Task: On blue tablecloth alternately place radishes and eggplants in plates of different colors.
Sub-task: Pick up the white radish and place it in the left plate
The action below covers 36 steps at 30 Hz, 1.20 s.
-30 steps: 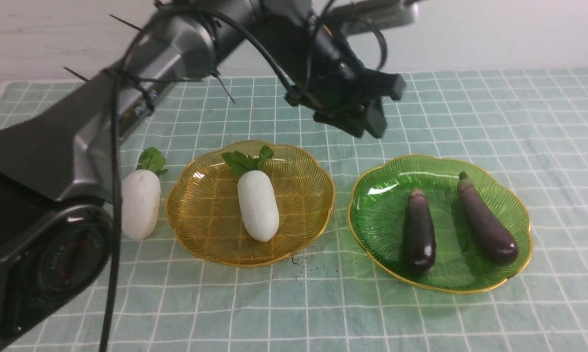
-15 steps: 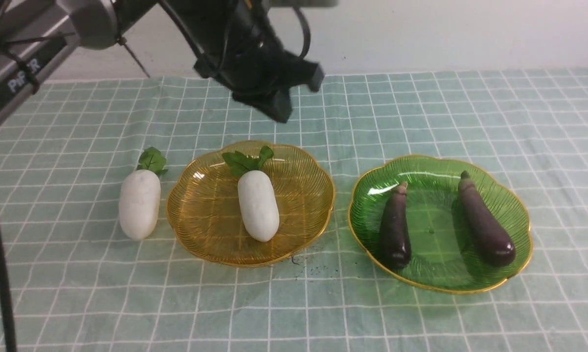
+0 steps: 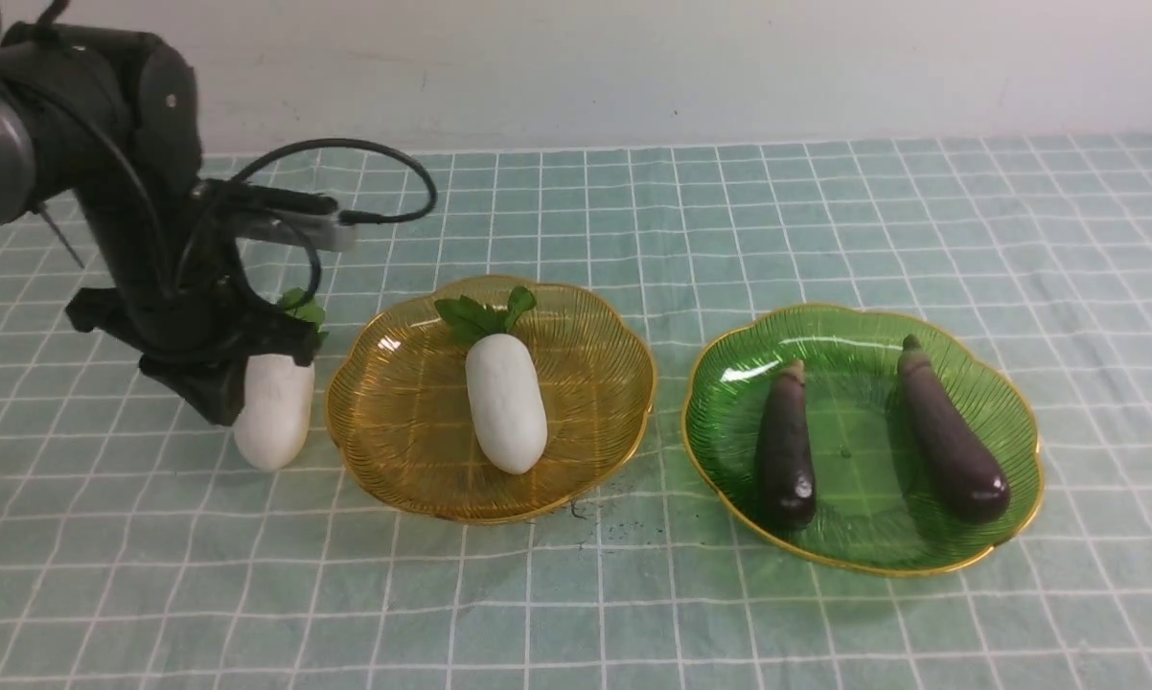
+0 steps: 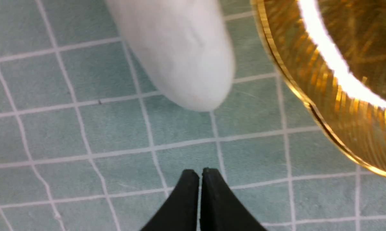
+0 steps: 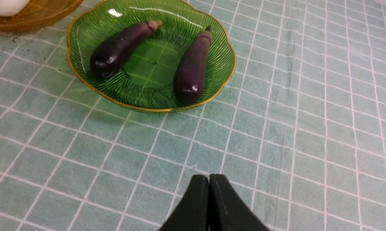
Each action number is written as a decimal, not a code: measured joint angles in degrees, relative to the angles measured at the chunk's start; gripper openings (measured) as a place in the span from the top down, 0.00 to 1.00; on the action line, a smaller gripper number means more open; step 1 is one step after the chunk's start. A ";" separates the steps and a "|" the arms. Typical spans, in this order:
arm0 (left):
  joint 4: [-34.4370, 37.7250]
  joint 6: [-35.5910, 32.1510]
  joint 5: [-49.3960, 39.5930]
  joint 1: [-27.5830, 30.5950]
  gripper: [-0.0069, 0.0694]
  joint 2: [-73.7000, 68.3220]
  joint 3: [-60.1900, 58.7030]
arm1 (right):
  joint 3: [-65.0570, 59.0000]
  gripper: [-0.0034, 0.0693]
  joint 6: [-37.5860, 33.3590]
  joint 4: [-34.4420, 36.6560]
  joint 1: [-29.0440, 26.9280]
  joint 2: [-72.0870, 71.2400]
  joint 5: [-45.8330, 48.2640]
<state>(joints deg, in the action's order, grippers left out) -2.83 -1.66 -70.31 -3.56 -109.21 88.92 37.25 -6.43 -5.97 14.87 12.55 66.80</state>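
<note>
On the blue tablecloth (image 3: 825, 211) one radish (image 3: 506, 402) lies in the amber plate (image 3: 595, 335). A second radish (image 3: 274, 407) lies on the cloth left of that plate. Both eggplants (image 3: 785, 450) (image 3: 950, 436) lie in the green plate (image 3: 864, 546). My left gripper (image 3: 214, 404) hangs low by the loose radish's left side, shut and holding nothing. In the left wrist view the shut tips (image 4: 199, 171) sit a short way from the radish's (image 4: 183, 54) rounded end, beside the amber rim (image 4: 340, 106). My right gripper (image 5: 209, 177) is shut and empty over cloth, nearer than the green plate (image 5: 93, 38) and its eggplants (image 5: 122, 45) (image 5: 193, 64).
A pale wall (image 3: 633, 67) runs behind the table. The left arm's black cable (image 3: 384, 153) loops out over the cloth behind the amber plate. Dark specks (image 3: 595, 508) dot the cloth at that plate's front edge.
My left arm swung from above the back middle of the table leftward and down to the loose radish, its jaws closing. The left eggplant shifted in the green plate.
</note>
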 joint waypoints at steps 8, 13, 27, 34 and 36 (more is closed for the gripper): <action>1.90 2.86 0.49 3.34 0.92 -0.20 -0.04 | 0.00 0.97 0.00 0.00 0.00 0.00 -1.44; 2.83 2.98 4.45 3.29 0.91 -0.20 -0.04 | 0.00 0.97 1.01 0.00 0.00 0.00 -3.87; 5.30 2.73 13.29 3.29 0.63 -0.20 -0.04 | -1.48 0.97 4.48 -0.12 0.00 0.00 -7.62; 6.41 2.53 14.37 3.29 0.50 -1.17 -0.04 | -7.08 0.97 4.48 -0.12 0.00 0.00 -9.95; 6.41 2.53 14.56 3.29 0.48 -2.44 -0.04 | -9.37 0.97 4.70 -0.12 0.00 0.00 -10.46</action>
<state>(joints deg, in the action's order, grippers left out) 3.58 0.87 -55.75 -0.27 -111.66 88.89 27.88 -1.72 -6.10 14.87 12.55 56.34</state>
